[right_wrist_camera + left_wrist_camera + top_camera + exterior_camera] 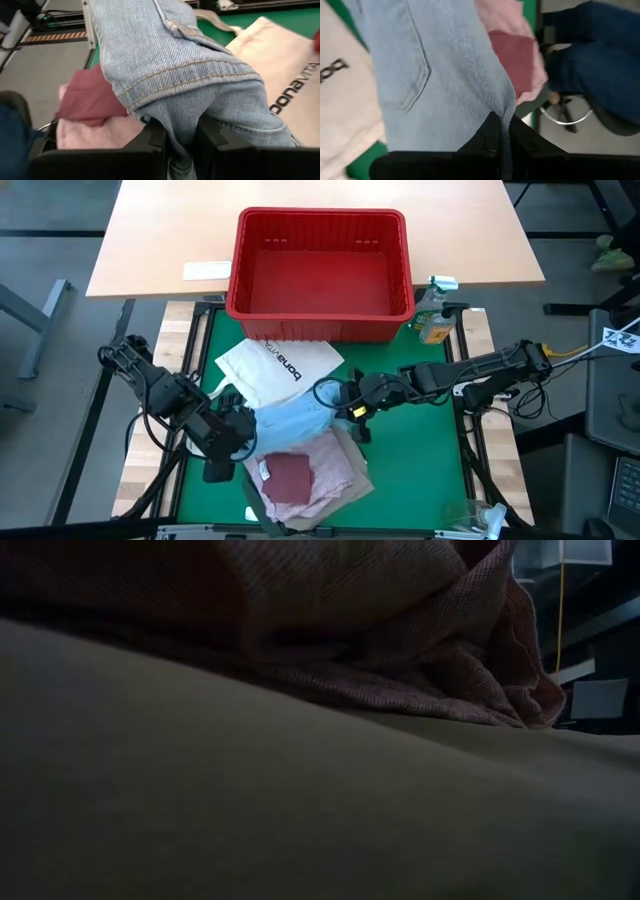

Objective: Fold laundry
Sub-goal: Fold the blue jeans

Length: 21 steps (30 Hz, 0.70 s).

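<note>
Left gripper (pixel 506 150): jaws clenched on an edge of the light blue jeans (pixel 290 423), denim fold pinched between the two dark fingers in the left wrist view. Right gripper (pixel 181 145): jaws grasping the jeans too, a bunch of denim at the waistband seam wedged between its fingers in the right wrist view.

In the high view the left gripper (pixel 232 430) sits at the jeans' left end, the right gripper (pixel 352 408) at the right end. Jeans are stretched between them, long axis roughly left-right across the table, slightly higher on the left arm's side. A back pocket shows in the left wrist view.

Jeans sit mid-mat, partly over the white tote bag (pixel 280 368) with black lettering, which lies flat on the green mat (pixel 420 460) toward the basket. On the near side of the jeans: pink top (pixel 325 475) with a dark red piece (pixel 290 477) on top of it, both lying on beige fabric (pixel 355 485). Low view is filled by the beige fabric with the pink knit bunched on it.

Red plastic basket (pixel 320 325) at the mat's far edge, nothing visible inside. A spray bottle (pixel 436 315) stands just beside its right corner.

A person's legs in dark blue trousers (pixel 600 65) show beyond the table in the left wrist view.
</note>
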Each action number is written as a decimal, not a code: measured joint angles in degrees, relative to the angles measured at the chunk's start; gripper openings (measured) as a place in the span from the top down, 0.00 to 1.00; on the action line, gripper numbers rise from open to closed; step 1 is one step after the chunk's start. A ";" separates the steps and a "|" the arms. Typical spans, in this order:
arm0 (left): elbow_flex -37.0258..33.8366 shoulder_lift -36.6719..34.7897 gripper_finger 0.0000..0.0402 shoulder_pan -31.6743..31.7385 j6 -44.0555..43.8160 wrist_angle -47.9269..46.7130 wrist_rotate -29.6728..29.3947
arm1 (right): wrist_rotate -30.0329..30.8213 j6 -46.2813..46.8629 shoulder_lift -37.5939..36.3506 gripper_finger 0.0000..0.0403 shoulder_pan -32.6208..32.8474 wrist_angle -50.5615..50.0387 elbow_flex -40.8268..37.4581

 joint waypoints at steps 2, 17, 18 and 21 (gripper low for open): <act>0.00 0.22 0.99 0.02 -0.06 2.19 1.35 | -1.97 0.01 0.00 0.88 0.00 -0.75 0.00; 0.00 7.05 0.99 0.02 0.16 15.07 7.19 | -12.40 -0.15 0.00 0.88 0.00 -8.26 0.00; 0.00 7.74 0.99 0.04 0.16 15.51 7.63 | -13.41 -0.12 0.00 0.88 0.22 -8.93 0.00; 0.00 9.64 0.99 -0.03 0.16 17.60 8.84 | -14.26 -0.12 0.00 0.88 1.30 -10.29 0.00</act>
